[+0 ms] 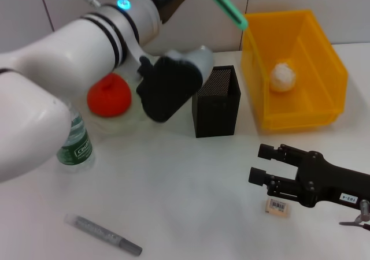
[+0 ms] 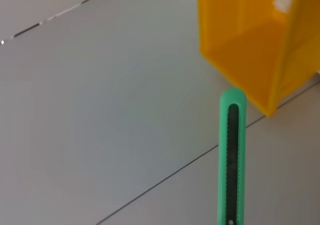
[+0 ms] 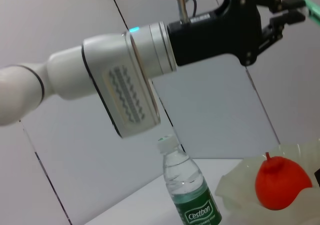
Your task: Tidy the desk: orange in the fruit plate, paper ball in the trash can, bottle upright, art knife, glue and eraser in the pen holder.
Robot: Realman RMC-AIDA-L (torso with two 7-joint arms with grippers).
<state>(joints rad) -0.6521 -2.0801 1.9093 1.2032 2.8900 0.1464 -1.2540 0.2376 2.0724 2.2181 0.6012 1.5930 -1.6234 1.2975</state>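
The art knife (image 1: 226, 6) is clamped by the left gripper (image 3: 295, 7) and held raised at 12 o'clock of the pen holder (image 1: 216, 101), its tip near the rim of the trash can (image 1: 306, 118), in which the paper ball (image 1: 283, 77) is seen. The right gripper (image 1: 265, 163) is held open low at 5 o'clock of the pen holder, just beside the eraser (image 1: 277, 206); the glue (image 1: 103, 234) is laid flat at 7 o'clock. The orange (image 1: 108, 96) is seated in the fruit plate (image 3: 235, 185) and the bottle (image 3: 192, 195) is stood upright at 9 o'clock
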